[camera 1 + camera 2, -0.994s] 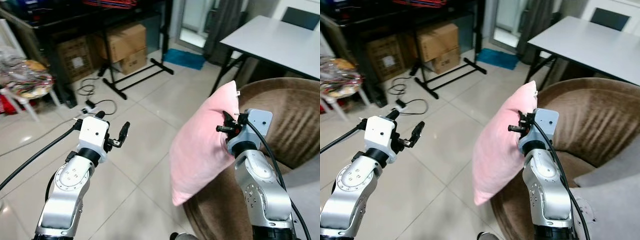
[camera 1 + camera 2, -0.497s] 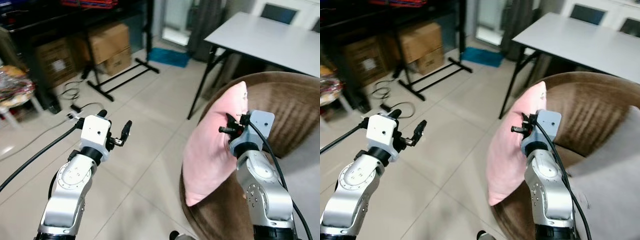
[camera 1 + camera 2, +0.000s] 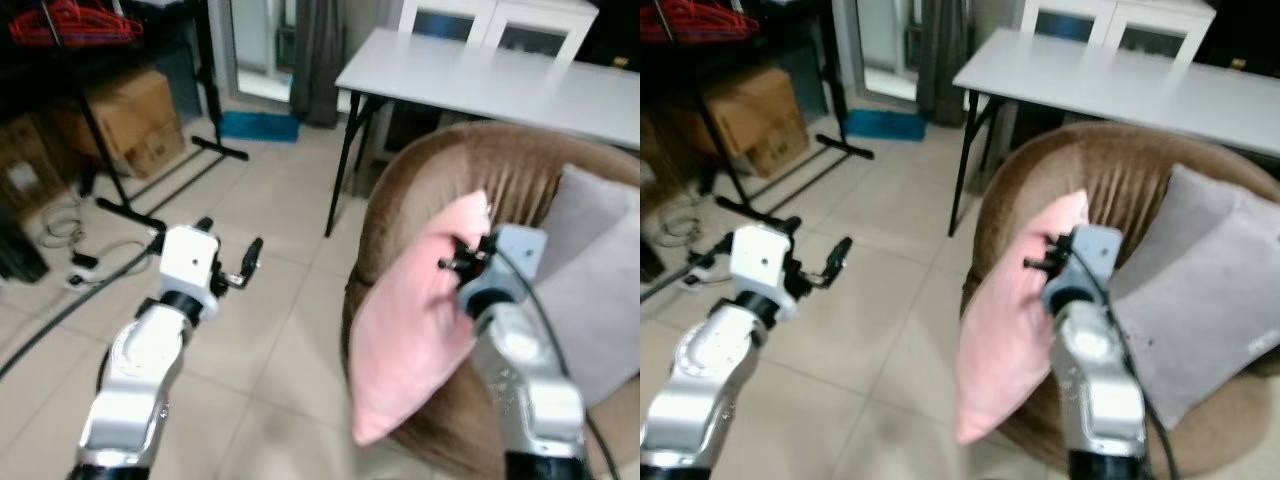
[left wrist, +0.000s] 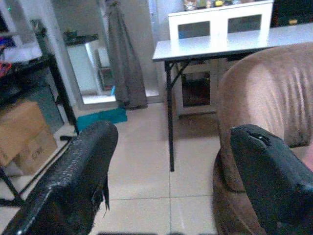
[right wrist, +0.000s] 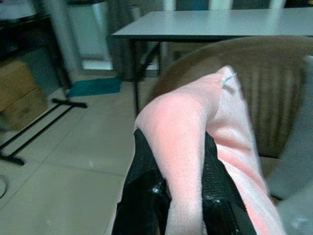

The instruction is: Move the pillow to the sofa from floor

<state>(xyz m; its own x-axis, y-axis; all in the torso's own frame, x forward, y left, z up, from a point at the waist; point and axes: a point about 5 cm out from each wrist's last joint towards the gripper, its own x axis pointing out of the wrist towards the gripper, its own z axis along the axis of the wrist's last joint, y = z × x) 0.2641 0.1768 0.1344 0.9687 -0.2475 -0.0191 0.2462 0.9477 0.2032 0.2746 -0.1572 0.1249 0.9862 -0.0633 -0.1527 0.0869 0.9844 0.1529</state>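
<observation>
item: pillow — pink, soft, held off the floor, hanging over the front rim of the sofa, its lower corner drooping below the rim on the floor side. not yet on the seat.

holder: right gripper — fingers pinched together on a fold of the pillow near its upper edge; the fabric bulges up between the two black fingers.

idle: left gripper — fingers apart, nothing between them, out over the tiles to the left of the sofa.

also on the sofa: grey cushion, against the backrest, right of the pillow. behind the sofa: white table.

risks, as judged:
- the grip takes only a fold — the pillow's weight hangs below it, so the fold could slide out and the pillow drop back to the floor.
- only the pillow's low corner hangs outside the rim; let go here, it could tip off the sofa's front, not onto the seat.
- the low corner could catch on the rim as the arm carries inward and drag the fold loose.
- the head views are blurred, so placement is hard to judge.

view notes: the right wrist view shows the pinch itself, which the wrist housing partly hides in the head views. the head views show the pillow's full hang against the sofa and the grey cushion's extent. the left wrist view shows the open fingers, the sofa's outer side and the table legs.
</observation>
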